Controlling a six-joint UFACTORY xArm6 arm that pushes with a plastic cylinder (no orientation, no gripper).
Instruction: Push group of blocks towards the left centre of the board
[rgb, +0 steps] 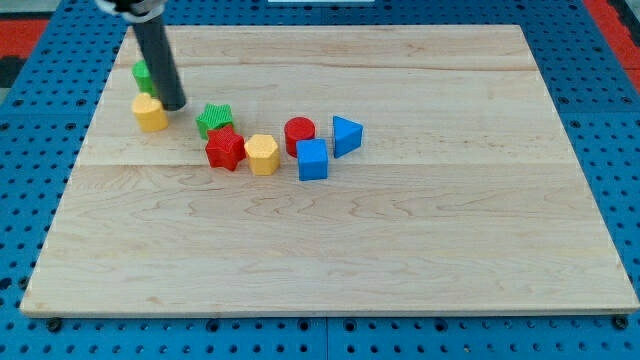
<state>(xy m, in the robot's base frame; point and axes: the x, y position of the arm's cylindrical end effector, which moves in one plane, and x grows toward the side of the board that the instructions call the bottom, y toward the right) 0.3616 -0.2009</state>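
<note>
My tip (174, 104) is at the view's upper left, just right of a yellow block (150, 113) and touching or nearly touching it. A green block (142, 72) shows partly behind the rod. To the right lie a green star (214, 119), a red star (225, 149), a yellow hexagon (262, 154), a red cylinder (299, 133), a blue cube (312, 160) and a blue triangle (346, 135), packed in a loose arc near the board's middle.
The wooden board (330, 260) rests on a blue pegboard (30, 150). The board's left edge runs close to the yellow and green blocks.
</note>
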